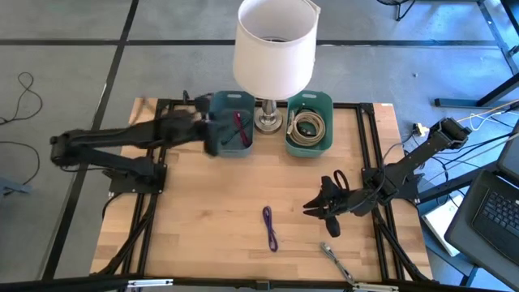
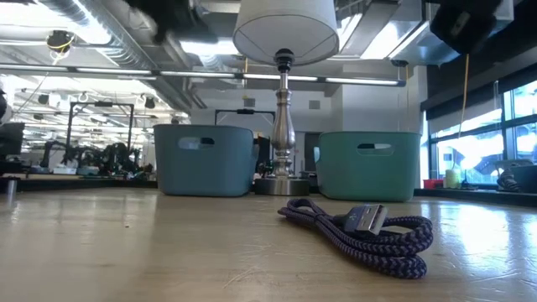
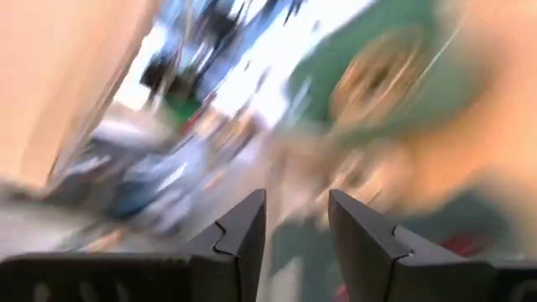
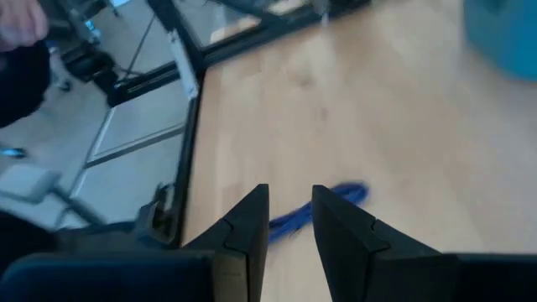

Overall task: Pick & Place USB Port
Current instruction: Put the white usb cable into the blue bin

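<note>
A purple braided USB cable [image 1: 270, 228] lies coiled on the wooden table; the low view shows it [image 2: 361, 233] with its silver plug [image 2: 367, 220] resting on top of its loops. My right gripper [image 1: 314, 209] hovers open to the right of it, and the cable [image 4: 315, 208] shows beyond its fingers [image 4: 290, 195]. My left gripper [image 1: 212, 136] is open over the near left corner of the blue bin [image 1: 233, 122], which holds a red cable [image 1: 241, 130]. The left wrist view is blurred; its fingers [image 3: 296, 201] hold nothing.
A green bin [image 1: 309, 123] with a coiled beige cable stands right of a lamp [image 1: 274, 49], whose base is between the two bins. A silver cable [image 1: 336, 259] lies near the table's near edge. Bare wood lies left of the purple cable.
</note>
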Controlling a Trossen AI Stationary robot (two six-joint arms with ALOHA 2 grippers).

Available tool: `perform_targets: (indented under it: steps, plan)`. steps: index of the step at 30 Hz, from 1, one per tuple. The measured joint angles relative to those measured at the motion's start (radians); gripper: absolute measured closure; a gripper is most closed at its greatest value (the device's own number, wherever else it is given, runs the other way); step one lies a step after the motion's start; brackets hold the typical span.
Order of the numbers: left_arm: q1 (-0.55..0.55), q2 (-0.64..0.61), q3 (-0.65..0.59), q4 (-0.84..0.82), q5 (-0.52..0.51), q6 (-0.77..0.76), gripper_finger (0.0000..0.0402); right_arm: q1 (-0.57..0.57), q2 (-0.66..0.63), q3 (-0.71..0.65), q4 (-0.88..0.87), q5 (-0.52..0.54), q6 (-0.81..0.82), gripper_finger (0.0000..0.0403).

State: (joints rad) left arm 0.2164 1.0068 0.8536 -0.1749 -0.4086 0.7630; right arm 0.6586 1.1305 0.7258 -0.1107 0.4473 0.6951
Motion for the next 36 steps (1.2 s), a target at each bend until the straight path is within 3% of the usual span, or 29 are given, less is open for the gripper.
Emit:
perform_targets:
  steps: [5,7,9,16,20,23,31,36]
  plan:
    - [-0.136,-0.176,0.0,-0.075,0.424,-0.419,0.0279,0.002,0.0,0.0,-0.111,-0.144,0.231,0.0308]
    - [-0.195,-0.209,0.0,-0.1,0.546,-0.535,0.0279,0.017,0.009,0.0,-0.167,-0.19,0.347,0.0308]
    - [-0.259,-0.215,0.0,-0.128,0.594,-0.612,0.0279,0.045,0.027,0.0,-0.196,-0.238,0.458,0.0308]
    - [-0.455,-0.174,-0.08,-0.133,0.484,-0.745,0.0277,0.222,0.163,0.0,-0.108,-0.287,0.806,0.0308]
    - [-0.505,-0.136,-0.099,-0.094,0.425,-0.787,0.0281,0.293,0.263,0.0,-0.091,-0.293,0.976,0.0308]
    - [-0.527,-0.115,-0.099,-0.056,0.419,-0.797,0.0282,0.323,0.353,0.033,-0.113,-0.362,1.087,0.0308]
    - [-0.544,-0.086,-0.098,0.002,0.413,-0.757,0.0283,0.341,0.568,0.257,-0.38,-0.44,1.08,0.0308]
    - [-0.543,-0.081,-0.098,0.018,0.403,-0.742,0.0283,0.341,0.654,0.302,-0.454,-0.442,1.036,0.0308]
